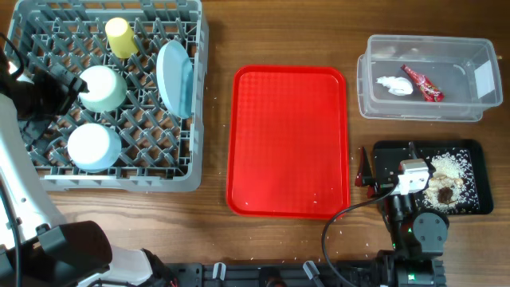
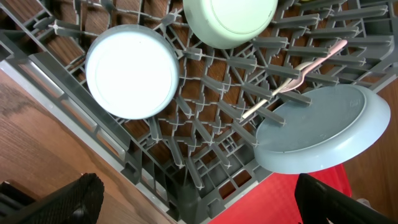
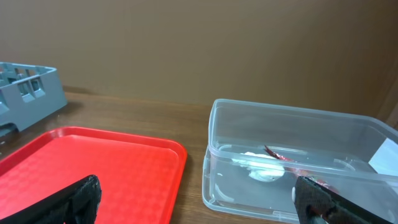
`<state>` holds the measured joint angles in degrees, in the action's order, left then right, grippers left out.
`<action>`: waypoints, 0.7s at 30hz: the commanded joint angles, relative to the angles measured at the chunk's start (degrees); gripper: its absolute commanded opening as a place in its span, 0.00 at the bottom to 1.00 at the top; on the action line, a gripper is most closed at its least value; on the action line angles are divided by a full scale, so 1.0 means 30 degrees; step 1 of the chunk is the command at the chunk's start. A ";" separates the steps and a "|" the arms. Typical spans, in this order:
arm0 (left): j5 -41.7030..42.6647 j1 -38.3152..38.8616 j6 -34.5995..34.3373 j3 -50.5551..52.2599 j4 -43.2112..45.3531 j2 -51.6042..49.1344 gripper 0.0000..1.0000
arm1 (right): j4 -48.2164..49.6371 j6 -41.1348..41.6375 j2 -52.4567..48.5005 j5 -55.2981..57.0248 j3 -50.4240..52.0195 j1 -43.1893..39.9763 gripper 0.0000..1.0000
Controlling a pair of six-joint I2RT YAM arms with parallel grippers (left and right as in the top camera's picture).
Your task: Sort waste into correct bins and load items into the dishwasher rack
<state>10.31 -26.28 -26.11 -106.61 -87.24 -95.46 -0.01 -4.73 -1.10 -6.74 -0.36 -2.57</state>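
Note:
The grey dishwasher rack [image 1: 48, 171] at the far left holds a yellow cup [image 1: 121, 37], a mint-green bowl [image 1: 102, 88], an upturned light blue bowl [image 1: 93, 147] and a pale plate [image 1: 175, 77] on edge. The left wrist view shows the blue bowl [image 2: 132, 71], mint bowl [image 2: 230, 18], plate [image 2: 320, 127] and white cutlery [image 2: 305, 71] lying among the pegs. My left gripper [image 2: 199, 199] is open and empty above the rack [image 2: 205, 134]. The clear tub [image 1: 462, 52] holds the napkin [image 1: 394, 85] and red wrapper [image 1: 422, 84]. The black tray [image 1: 472, 151] holds food scraps [image 1: 446, 179]. My right gripper [image 3: 199, 199] is open and empty, short of the tub [image 3: 292, 124].
A flat red serving tray [image 1: 291, 139] lies bare in the middle between the rack and the bins; it also shows in the right wrist view [image 3: 93, 168]. My left arm [image 1: 24, 96] reaches over the rack's left side. My right arm [image 1: 414, 227] stands at the front right.

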 commanded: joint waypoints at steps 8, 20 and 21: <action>0.0029 -0.0080 -0.0168 -0.0109 -0.0007 0.0036 1.00 | 0.0087 -0.0372 0.0299 0.0255 0.0015 -0.0102 1.00; -0.1056 0.6258 0.0117 1.3442 1.1919 0.9697 1.00 | 0.0087 -0.0379 0.0299 0.0255 0.0015 -0.0102 1.00; -0.1056 0.7337 0.0117 1.6706 1.4826 1.1876 1.00 | 0.0087 -0.0379 0.0299 0.0255 0.0015 -0.0102 1.00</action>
<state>8.54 -10.74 -26.02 -74.94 -55.42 -72.95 0.19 -4.86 -0.82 -6.50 -0.36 -2.57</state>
